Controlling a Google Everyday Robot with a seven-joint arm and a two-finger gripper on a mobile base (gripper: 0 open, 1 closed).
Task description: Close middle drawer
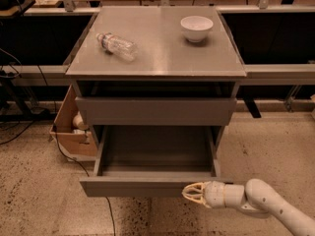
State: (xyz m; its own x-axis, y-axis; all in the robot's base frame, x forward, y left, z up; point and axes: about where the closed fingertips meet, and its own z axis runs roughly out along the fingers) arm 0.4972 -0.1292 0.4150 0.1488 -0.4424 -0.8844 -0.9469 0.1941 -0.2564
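Note:
The middle drawer (147, 186) of the grey cabinet is pulled far out, and its shallow inside looks empty. Its plain flat front faces me low in the view. The uppermost drawer front (155, 110) sits just beneath the tabletop. The lowest drawer is hidden under the open one. My gripper (187, 193) comes in from the lower right on a white arm (266, 203). It is at the right part of the middle drawer's front, at or just before its lower edge. Its fingers are drawn together to a point, empty.
A clear plastic bottle (117, 45) lies on the tabletop (162, 58) at the left, and a white bowl (196, 28) stands at the back right. An open cardboard box (74, 129) sits on the floor left of the cabinet, with cables beside it. Speckled floor lies in front.

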